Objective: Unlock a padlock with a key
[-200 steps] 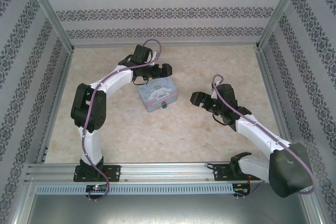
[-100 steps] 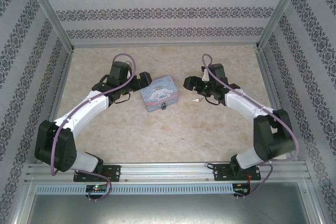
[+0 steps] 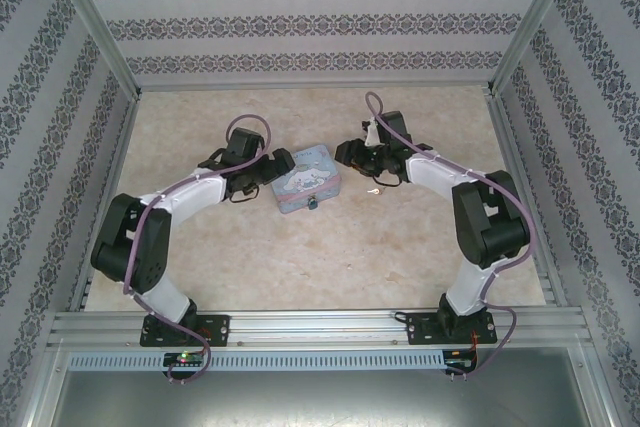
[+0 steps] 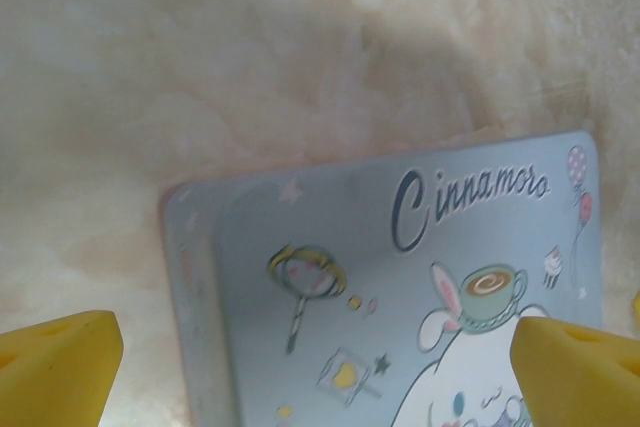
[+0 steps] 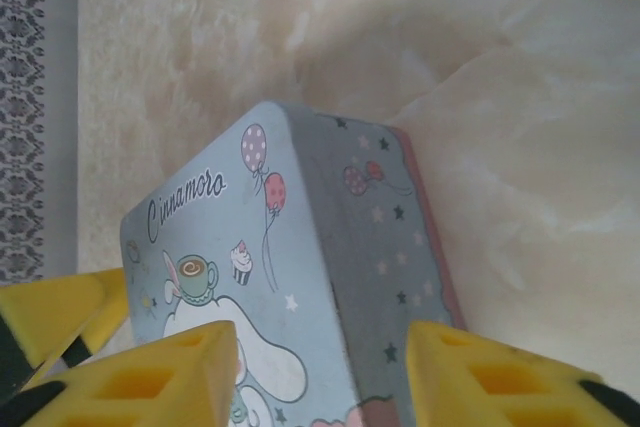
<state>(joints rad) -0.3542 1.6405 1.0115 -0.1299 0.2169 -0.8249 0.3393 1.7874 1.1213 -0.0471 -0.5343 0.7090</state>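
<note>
Meanwhile both arms had closed in: the left gripper [image 3: 284, 161] gaped over the tin box's [image 3: 300, 179] left end, and the right gripper [image 3: 343, 154] gaped astride its right edge. The padlock [image 3: 313, 203] hung between the two sets of fingers. The key [image 3: 376, 190] lay ungrasped just on the near side of the right fingers, so unlocking probably hadn't started.

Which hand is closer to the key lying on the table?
Right. The right hand is just up and left of the key; the left hand is across the tin box, farther away.

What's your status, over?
Left gripper, right gripper open, flanking tin box. Key on table right of box, ungripped. Padlock on box's near side.
</note>
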